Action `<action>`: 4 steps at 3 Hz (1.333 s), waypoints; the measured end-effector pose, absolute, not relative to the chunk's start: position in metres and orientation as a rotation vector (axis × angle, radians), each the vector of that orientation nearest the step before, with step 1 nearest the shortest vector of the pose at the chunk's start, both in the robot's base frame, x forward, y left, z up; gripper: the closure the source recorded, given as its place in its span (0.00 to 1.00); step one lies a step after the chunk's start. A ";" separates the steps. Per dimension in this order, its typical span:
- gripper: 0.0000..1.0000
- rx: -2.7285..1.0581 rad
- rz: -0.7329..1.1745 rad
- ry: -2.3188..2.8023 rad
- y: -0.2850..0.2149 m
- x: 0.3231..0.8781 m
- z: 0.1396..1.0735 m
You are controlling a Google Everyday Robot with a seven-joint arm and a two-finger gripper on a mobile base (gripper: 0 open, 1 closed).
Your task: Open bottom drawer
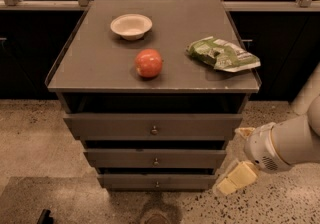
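Right of the cabinet, low beside the bottom drawer: gripper spread, empty. Probably rigid, easy-sliding; best pinched at tiny, slippery knob.

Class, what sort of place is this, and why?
Likely an office break area: speckled floor, drawer cabinet bearing bowl, apple and snack bag. The gripper sits low, right of the bottom drawer.

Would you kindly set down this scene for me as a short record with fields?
target: bottom drawer, looks shut, small knob at its centre
gripper: gripper low near the floor, off the drawer's right end as seen, not touching it
cabinet top: white bowl, red fruit, green bag
other drawers: top drawer and middle drawer, both look shut
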State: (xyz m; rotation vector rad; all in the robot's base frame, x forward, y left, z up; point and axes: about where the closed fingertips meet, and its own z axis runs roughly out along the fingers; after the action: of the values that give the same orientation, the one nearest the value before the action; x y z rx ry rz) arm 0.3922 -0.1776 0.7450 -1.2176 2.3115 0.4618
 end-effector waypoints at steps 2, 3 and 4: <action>0.00 -1.089 0.478 2.354 -0.184 0.373 0.683; 0.00 -0.936 0.562 2.383 -0.189 0.372 0.602; 0.00 -0.825 0.639 2.411 -0.187 0.387 0.533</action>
State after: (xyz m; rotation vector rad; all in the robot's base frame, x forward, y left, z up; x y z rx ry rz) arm 0.3867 -0.1865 0.5329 -0.8251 2.4110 0.6387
